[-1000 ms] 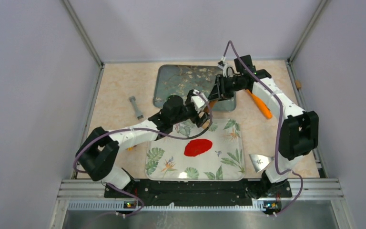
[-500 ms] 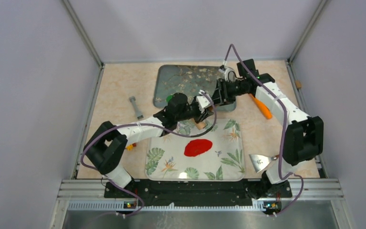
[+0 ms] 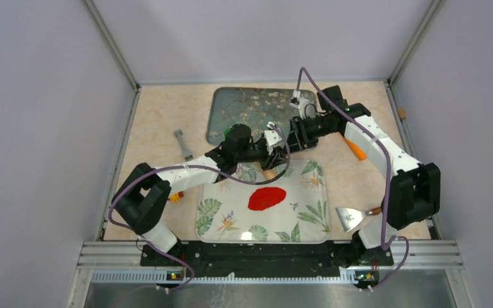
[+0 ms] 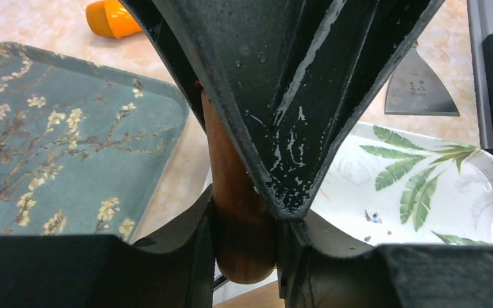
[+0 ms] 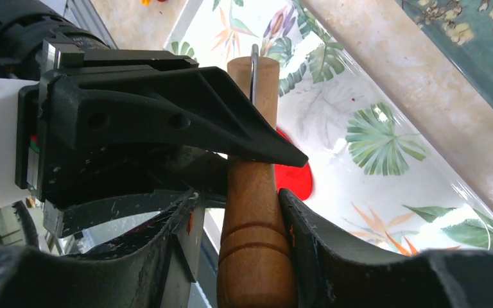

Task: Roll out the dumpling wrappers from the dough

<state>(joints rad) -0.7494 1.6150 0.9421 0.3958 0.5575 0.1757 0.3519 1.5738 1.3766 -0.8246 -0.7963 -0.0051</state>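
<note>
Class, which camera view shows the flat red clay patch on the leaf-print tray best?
The top external view: the flat red clay patch lies whole on the white leaf-print tray. The right wrist view shows only a sliver beside the brown wooden rod. The left wrist view shows none.

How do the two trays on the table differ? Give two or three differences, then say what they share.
The teal tray is printed with pale blossom branches; the white tray has green tropical leaves. The teal tray lies farther from the arm bases, and the white tray lies nearest them. The white tray carries a flat red clay patch; none shows on the teal tray's visible part. Both are rounded-corner rectangles lying flat.
</note>
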